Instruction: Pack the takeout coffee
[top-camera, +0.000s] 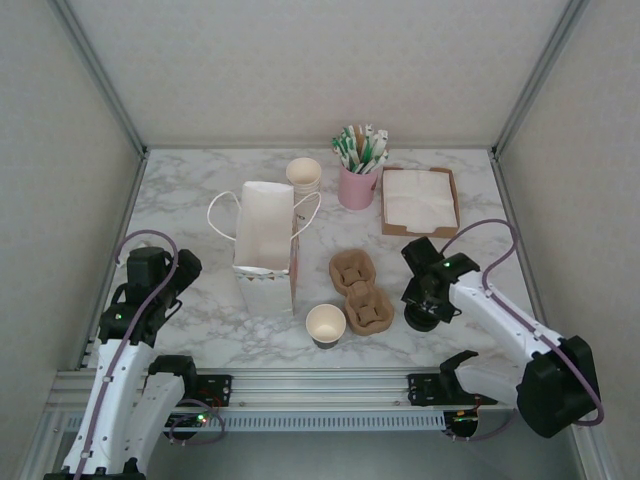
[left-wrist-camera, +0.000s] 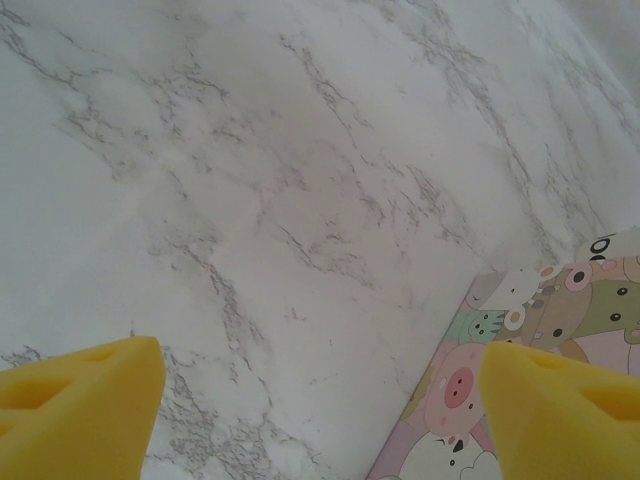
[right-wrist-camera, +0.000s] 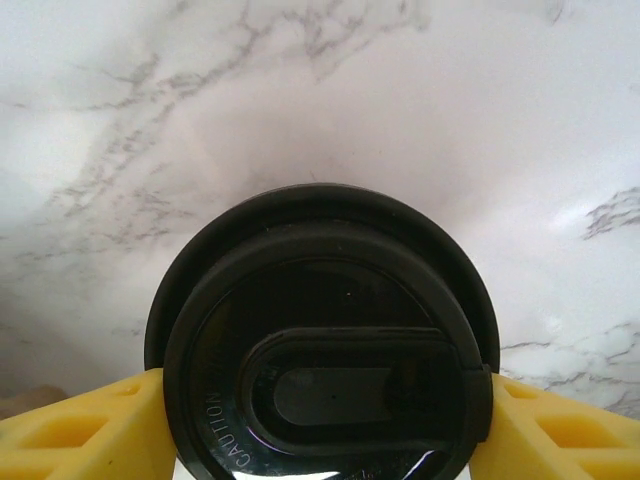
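Black plastic makes the lid (right-wrist-camera: 330, 300), and the right gripper (right-wrist-camera: 320, 440) pinches it from both sides with its yellow jaws, low over the worktop (top-camera: 200, 190) on the right. The lid is round and smooth, so it could slip or tilt. Pushed on crooked, it could knock over the light paper cup (top-camera: 325, 323), which stands open. The left gripper (left-wrist-camera: 320, 410) has wide-open jaws holding nothing, beside the paper bag (top-camera: 265, 235), which looks empty. The cup carrier (top-camera: 360, 295) is empty too. A pink cup (top-camera: 356, 187) holds sticks (top-camera: 360, 147), and a brown tray (top-camera: 420, 233) holds napkins (top-camera: 418, 197).
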